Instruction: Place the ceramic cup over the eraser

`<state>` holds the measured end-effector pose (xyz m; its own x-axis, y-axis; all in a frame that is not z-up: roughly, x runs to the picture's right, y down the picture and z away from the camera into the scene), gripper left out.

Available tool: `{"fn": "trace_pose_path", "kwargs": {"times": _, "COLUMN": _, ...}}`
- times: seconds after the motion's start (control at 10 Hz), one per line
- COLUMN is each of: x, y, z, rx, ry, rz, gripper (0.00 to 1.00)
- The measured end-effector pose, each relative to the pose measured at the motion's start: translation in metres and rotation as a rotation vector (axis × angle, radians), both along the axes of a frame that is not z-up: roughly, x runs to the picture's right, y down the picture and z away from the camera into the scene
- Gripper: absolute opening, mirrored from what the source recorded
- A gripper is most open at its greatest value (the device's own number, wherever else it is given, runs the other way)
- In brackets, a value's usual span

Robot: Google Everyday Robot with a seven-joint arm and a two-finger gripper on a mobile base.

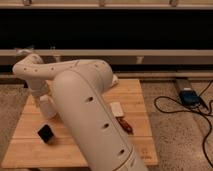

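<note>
Ceramic cup (48, 107) is our item, but biggest first: the white arm (85, 115) fills the middle of the view and hides much of the table (135, 95). Its wrist bends down at approx 9 o'clock on the table, w/ the pincer (44, 100) right at the cup's top. We can't tell whether the pincer is holding it or wide, since the wrist blocks that spot. The cup is near the table's left edge, base not clearly seen. The eraser (46, 133) lies at 6 o'clock from the cup, apart from it, w/ bare table between.

Risks, as we judge them: the cup looks only a bit bigger than the eraser, so a small offset on the way down could land the rim on the block & tip the cup, or shove the eraser toward the 7 o'clock corner. A weak grip could let the cup slip early.
</note>
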<state>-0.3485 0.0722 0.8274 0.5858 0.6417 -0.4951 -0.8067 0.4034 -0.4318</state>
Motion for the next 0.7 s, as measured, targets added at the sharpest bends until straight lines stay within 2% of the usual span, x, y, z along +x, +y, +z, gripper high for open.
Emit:
{"fn": "trace_pose_path", "kwargs": {"times": 0.2, "x": -0.003, "y": 0.008, "z": 0.005, "rx": -0.019, "ry": -0.009, "rz": -0.004, "gripper": 0.61}}
{"fn": "trace_pose_path", "kwargs": {"times": 0.7, "x": -0.012, "y": 0.02, "z": -0.01, "rx": -0.032, "ry": -0.037, "rz": -0.035, "gripper": 0.13}}
